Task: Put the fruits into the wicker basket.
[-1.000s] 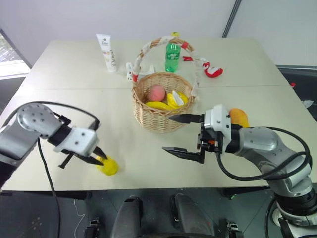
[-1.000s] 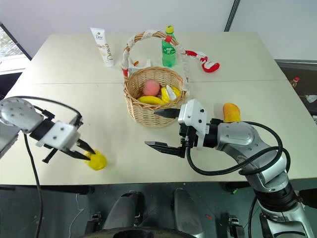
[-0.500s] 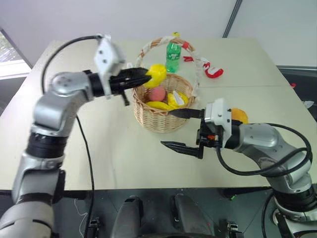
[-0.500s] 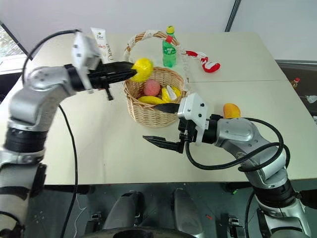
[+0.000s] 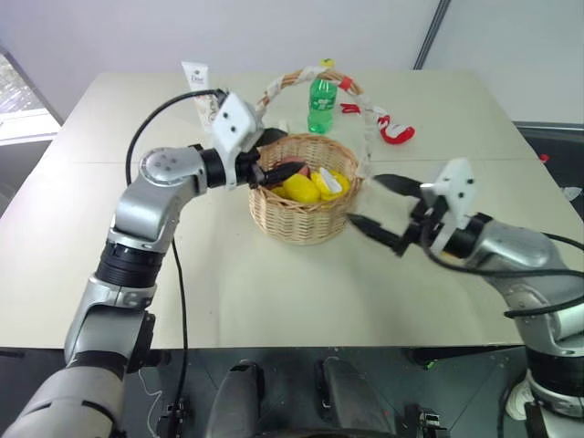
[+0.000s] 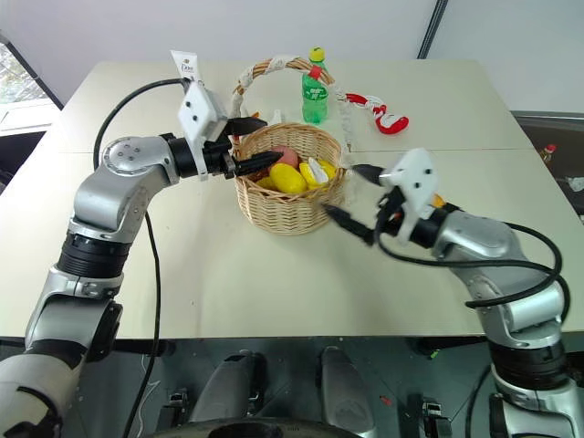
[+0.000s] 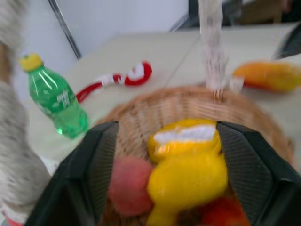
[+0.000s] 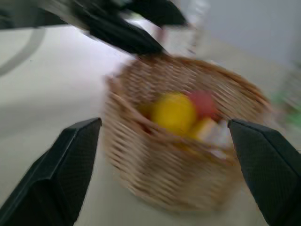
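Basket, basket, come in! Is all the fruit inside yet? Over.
Left tool open over wicker basket, lemon dropped in by the peach. Right tool open, empty. Mango on the table behind the right arm.

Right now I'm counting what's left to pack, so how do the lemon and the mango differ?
The lemon lies inside the basket; the mango lies on the table outside it, beyond the basket's right side. The lemon is plain yellow and rounded; the mango is longer and orange-yellow. The open left gripper is at the rim over the lemon; nothing touches the mango. Both are toy fruits.
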